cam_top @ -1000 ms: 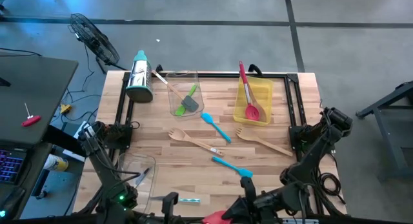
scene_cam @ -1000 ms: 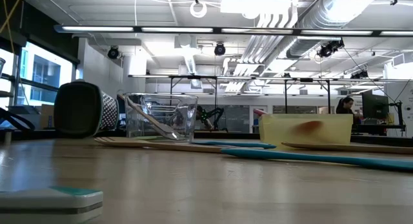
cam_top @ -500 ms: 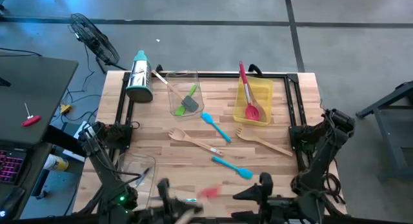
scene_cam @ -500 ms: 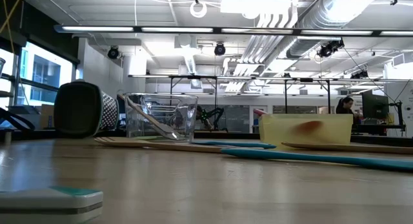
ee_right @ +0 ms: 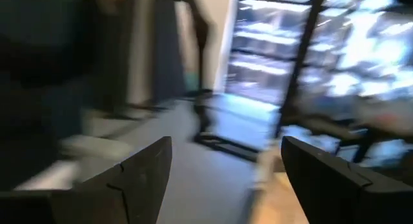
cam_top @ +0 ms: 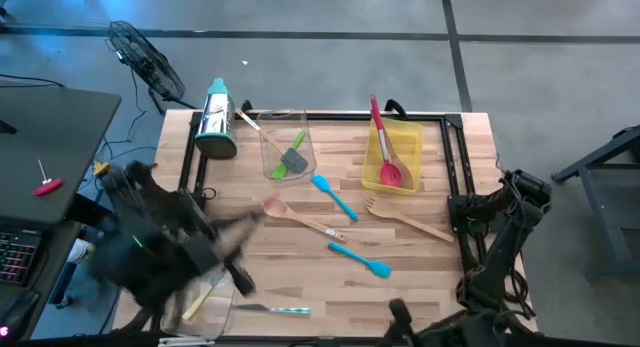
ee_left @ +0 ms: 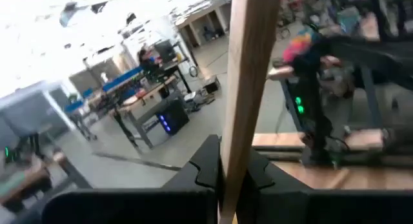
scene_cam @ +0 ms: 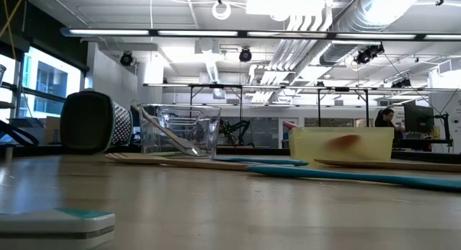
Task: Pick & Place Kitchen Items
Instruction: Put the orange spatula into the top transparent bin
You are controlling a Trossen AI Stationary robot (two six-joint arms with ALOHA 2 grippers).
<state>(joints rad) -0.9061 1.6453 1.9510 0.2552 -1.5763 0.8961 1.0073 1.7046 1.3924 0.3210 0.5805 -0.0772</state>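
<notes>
Looking at the left gripper (ee_left: 233, 175) first: it's clamped tight on a pale wooden handle (ee_left: 248, 82), straight flat stick running up past the fingers in the left wrist view; you can't see which end it is, spoon or fork, can't tell. From above the left arm (cam_top: 165, 249) is a dark blur over the table's left edge, next to the clear bin (cam_top: 205, 292) at the front-left corner w/ a pale stick in it.

Rest of the kitchen items: wooden spoon (cam_top: 297, 217) and wooden fork (cam_top: 408, 220) mid-table; two blue spatulas (cam_top: 334, 196) (cam_top: 358, 258) between them; red spatula (cam_top: 384, 147) in the yellow bin (cam_top: 395, 155); green and grey ones in the clear bin at the back (cam_top: 288, 145); a slim knife w/ teal handle (cam_top: 275, 310) near the front edge.

Right gripper (ee_right: 226, 169): jaws wide apart, nothing between them, tucked at the front edge, right side.

Vs a sec ago: your left arm was folded at the front-left, now it's swung up and over that corner; the red thing at the front edge is now a faint blur by the wooden spoon's bowl; right fingers were pinched, now spread; the tabletop stuff hasn't moved.
</notes>
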